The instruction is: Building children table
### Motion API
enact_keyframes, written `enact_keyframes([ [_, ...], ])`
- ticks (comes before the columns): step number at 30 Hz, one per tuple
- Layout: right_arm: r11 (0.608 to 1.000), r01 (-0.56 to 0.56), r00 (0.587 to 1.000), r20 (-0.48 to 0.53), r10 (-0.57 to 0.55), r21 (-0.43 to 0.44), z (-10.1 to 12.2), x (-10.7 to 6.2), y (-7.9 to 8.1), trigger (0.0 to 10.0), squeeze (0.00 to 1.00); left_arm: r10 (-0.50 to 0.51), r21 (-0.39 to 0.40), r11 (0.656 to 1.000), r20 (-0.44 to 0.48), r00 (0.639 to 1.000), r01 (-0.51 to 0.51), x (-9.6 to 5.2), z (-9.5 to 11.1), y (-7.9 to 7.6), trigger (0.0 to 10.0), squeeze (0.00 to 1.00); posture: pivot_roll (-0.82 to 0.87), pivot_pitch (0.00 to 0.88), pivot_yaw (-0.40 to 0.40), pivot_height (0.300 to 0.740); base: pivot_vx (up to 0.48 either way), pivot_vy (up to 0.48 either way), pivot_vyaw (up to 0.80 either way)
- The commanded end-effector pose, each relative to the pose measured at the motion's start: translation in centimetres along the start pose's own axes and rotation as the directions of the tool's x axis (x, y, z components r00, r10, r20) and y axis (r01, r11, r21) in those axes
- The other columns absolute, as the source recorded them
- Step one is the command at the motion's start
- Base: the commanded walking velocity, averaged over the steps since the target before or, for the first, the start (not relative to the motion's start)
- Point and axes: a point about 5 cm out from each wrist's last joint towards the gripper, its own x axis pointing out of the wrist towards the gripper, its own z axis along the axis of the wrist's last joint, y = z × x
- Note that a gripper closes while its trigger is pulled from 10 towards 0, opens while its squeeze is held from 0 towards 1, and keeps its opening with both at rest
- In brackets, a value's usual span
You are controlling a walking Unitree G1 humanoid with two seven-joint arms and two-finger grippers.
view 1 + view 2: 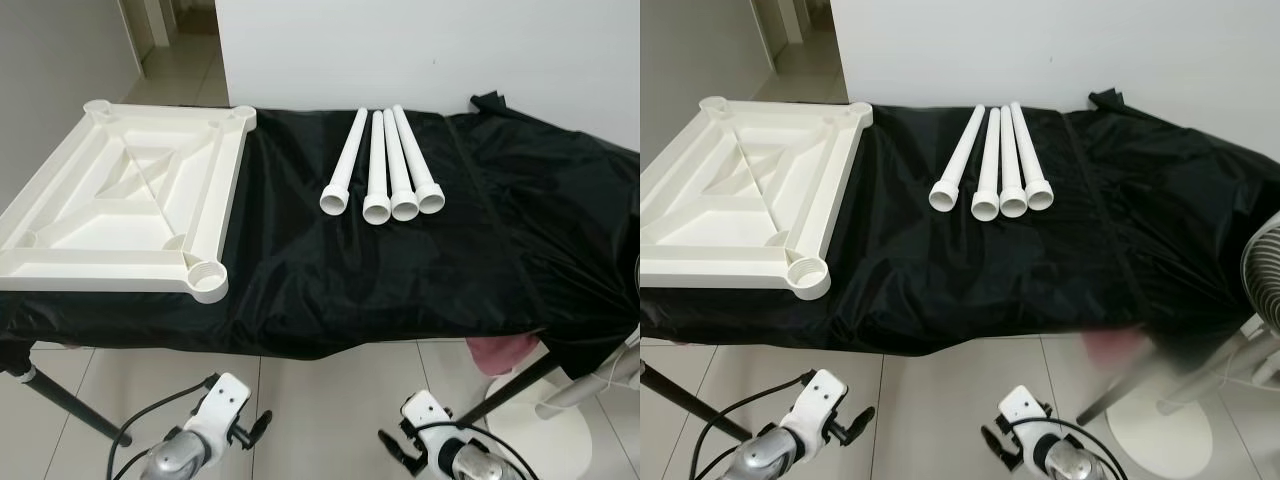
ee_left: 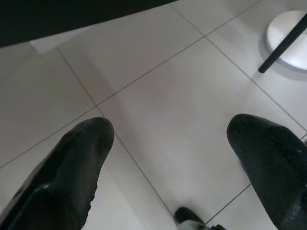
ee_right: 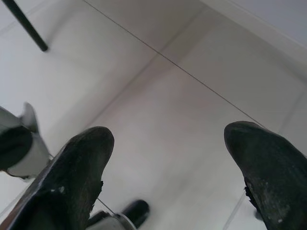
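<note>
A white plastic tabletop [image 1: 125, 200] lies upside down on the left of a black-covered table [image 1: 400, 270], with a threaded socket [image 1: 208, 277] at its near right corner. Several white tube legs [image 1: 385, 165] lie side by side at the table's middle back, their flared ends toward me. Both arms hang low in front of the table over the floor. In the left wrist view my left gripper [image 2: 170, 158] is open with only floor tiles between its fingers. In the right wrist view my right gripper [image 3: 168, 158] is open too, holding nothing.
A white fan base [image 1: 560, 440] with a stand stands on the tiled floor at the right, beside a pink object [image 1: 500, 352] under the table's edge. Black table legs [image 1: 55, 395] slant down at the left. A white wall [image 1: 420, 50] rises behind the table.
</note>
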Motion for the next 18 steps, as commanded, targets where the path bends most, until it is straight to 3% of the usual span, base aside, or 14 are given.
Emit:
enact_keyframes([
  [1, 0.998, -0.056, 0.998, 0.008, 0.056, -0.012, 0.2, -0.1, 0.0, 10.0, 0.0, -0.298, 0.004, 0.955, 0.004, 0.955, 0.298, -0.5, 0.0, -1.6, 10.0, 0.0, 0.0, 0.022, 0.018, 0.74, 0.0, 0.0, 0.0],
  [3, 0.982, -0.181, 0.983, 0.01, 0.182, -0.059, 0.6, -0.1, 0.1, 10.0, 0.0, -0.413, -0.011, 0.911, 0.021, 0.911, 0.413, -1.2, 0.6, -2.1, 10.0, 0.0, 0.0, 0.02, 0.019, 0.74, 0.0, 0.0, 0.0],
  [4, 0.982, -0.181, 0.983, 0.01, 0.182, -0.059, 0.6, -0.1, 0.1, 10.0, 0.0, -0.413, -0.011, 0.911, 0.021, 0.911, 0.413, -1.2, 0.6, -2.1, 10.0, 0.0, 0.0, 0.02, 0.019, 0.74, 0.0, 0.0, 0.0],
  [5, 0.957, -0.274, 0.961, 0.011, 0.276, -0.092, 0.9, -0.4, 0.1, 10.0, 0.0, -0.477, -0.016, 0.878, 0.034, 0.878, 0.478, -1.6, 1.3, -2.2, 10.0, 0.0, 0.0, 0.019, 0.023, 0.74, 0.0, 0.0, 0.0],
  [6, 0.948, -0.303, 0.952, 0.015, 0.306, -0.093, 1.0, -0.6, 0.1, 10.0, 0.0, -0.494, -0.006, 0.869, 0.038, 0.868, 0.495, -1.8, 1.6, -2.2, 10.0, 0.0, 0.0, 0.019, 0.023, 0.74, 0.0, 0.0, 0.0],
  [10, 0.924, -0.37, 0.926, 0.042, 0.375, -0.096, 1.8, -1.3, -0.6, 10.0, 0.0, -0.559, 0.023, 0.829, 0.05, 0.828, 0.558, -2.8, 3.0, -2.0, 10.0, 0.0, 0.0, 0.018, 0.024, 0.74, 0.0, 0.0, 0.0],
  [14, 0.916, -0.389, 0.917, 0.05, 0.395, -0.095, 2.0, -1.5, -0.8, 10.0, 0.0, -0.577, 0.027, 0.816, 0.054, 0.815, 0.577, -3.2, 3.5, -2.1, 10.0, 0.0, 0.0, 0.018, 0.024, 0.74, 0.0, 0.0, 0.0],
  [15, 0.892, -0.441, 0.891, 0.067, 0.448, -0.101, 2.6, -2.5, -1.3, 10.0, 0.0, -0.623, 0.042, 0.782, 0.067, 0.779, 0.622, -4.1, 4.6, -2.0, 10.0, 0.0, -0.01, 0.021, 0.027, 0.74, 0.0, 0.0, 0.0],
  [18, 0.882, -0.459, 0.881, 0.072, 0.468, -0.109, 2.8, -2.9, -1.6, 10.0, 0.0, -0.639, 0.048, 0.769, 0.069, 0.766, 0.637, -4.5, 5.0, -2.0, 10.0, 0.0, -0.01, 0.021, 0.027, 0.74, 0.0, 0.0, 0.0],
])
